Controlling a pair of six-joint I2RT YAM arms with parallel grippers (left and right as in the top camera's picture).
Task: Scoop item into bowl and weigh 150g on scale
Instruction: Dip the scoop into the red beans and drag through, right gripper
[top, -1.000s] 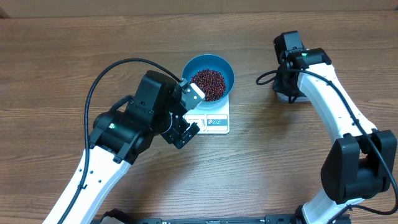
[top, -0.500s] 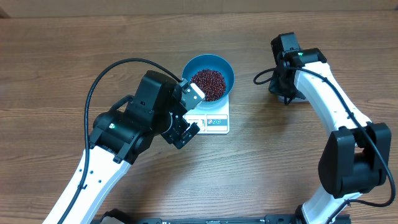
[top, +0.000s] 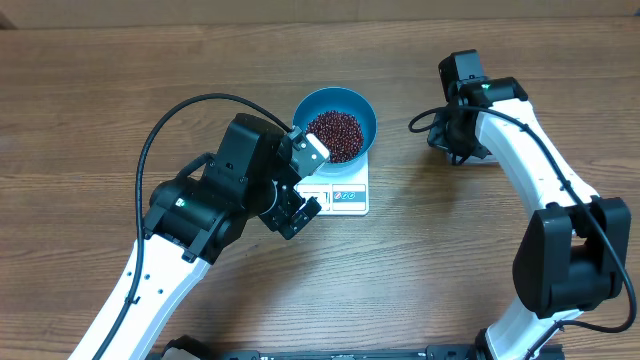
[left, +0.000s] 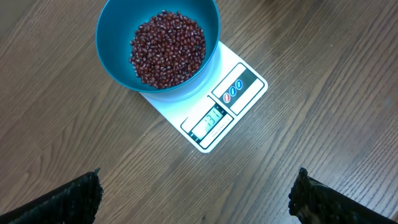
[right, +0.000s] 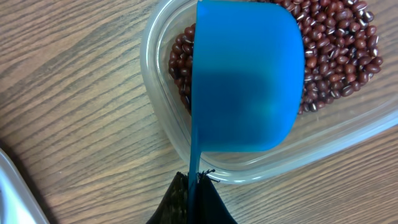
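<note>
Resting on the tabletop, the tub is placed for refills; the bowl is seated on the scale so its beans are weighed, the left gripper held wide open above; the scoop is clamped in the right gripper over the tub.

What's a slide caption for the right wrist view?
Right gripper shut on the blue scoop, held over the clear tub of red-brown beans.

Tub and beans partly beyond right wrist view's edge
</note>
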